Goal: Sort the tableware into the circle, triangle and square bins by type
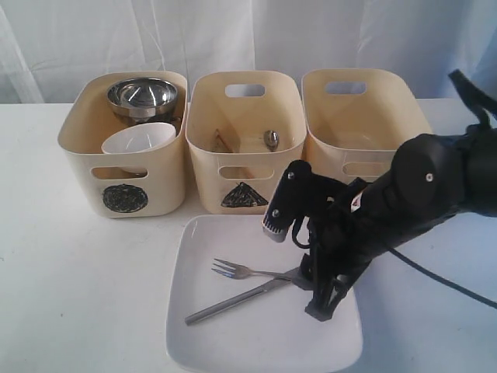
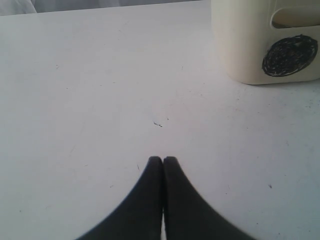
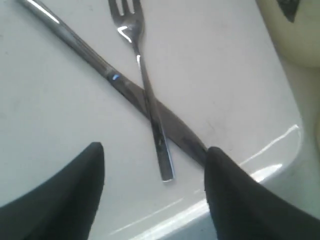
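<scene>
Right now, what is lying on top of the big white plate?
A steel fork and knife lie crossed on the plate. The right end effector, open over their ends, hides part of the plate beneath it.

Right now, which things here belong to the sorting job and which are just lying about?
Job: circle bin, steel bowl, white bowl; triangle bin, chopsticks, spoon; third bin, mark hidden; square plate, fork, knife; open right gripper at the fork's handle and the knife's blade.
Just there: table, curtain, black cable.
</scene>
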You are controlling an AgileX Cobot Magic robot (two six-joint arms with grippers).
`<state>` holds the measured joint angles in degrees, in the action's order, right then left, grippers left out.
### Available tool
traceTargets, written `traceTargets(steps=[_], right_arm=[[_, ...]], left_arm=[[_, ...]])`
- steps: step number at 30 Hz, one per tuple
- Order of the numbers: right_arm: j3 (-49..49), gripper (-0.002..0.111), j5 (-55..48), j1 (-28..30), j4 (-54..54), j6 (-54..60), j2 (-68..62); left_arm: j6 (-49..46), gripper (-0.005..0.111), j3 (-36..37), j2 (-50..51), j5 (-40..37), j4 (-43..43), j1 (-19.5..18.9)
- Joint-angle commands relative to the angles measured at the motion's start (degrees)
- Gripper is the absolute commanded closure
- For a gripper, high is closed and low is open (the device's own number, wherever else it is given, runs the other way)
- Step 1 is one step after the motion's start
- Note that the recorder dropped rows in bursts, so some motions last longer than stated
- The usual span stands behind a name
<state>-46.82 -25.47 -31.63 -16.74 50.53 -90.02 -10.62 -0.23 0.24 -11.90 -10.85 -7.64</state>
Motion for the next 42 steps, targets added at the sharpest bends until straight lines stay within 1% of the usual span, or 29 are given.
traceTargets(steps=[1,16,21,29,31,39,40,42], right_arm=[[0.2,0.052,1.7,-2.2,-0.5,0.6,-2.2],[0.2,0.054,7.7,-2.6,-0.6,0.6,-9.0],[0.2,0.066,8.6,-2.6,-0.6,0.6,-10.8],[0.2,0.076,10.7,-2.6,-0.2,0.6,-11.8],[0.2,0.081,10.7,-2.6,-0.2,0.6,-11.8],[0.2,0.107,10.6,-2.6,-0.2,0.6,-11.8],[0.2,0.108,10.5,-2.6,-0.2,0.6,-11.8],[0.2,0.108,10.4,-2.6,-0.2,0.5,-11.7]], left_arm=[[0.3,0.107,0.2,-0.2,-0.1,-0.6,0.3],[0.3,0.107,0.2,-0.2,-0.1,-0.6,0.3],[0.3,0.107,0.2,-0.2,-0.1,-0.6,0.3],[0.3,0.107,0.2,-0.2,-0.1,-0.6,0.3],[0.3,0.107,0.2,-0.2,-0.1,-0.6,0.3],[0.3,0.107,0.2,-0.2,-0.1,-0.6,0.3],[0.3,0.107,0.2,-0.2,-0.1,-0.6,0.3],[0.3,0.107,0.2,-0.2,-0.1,-0.6,0.3]])
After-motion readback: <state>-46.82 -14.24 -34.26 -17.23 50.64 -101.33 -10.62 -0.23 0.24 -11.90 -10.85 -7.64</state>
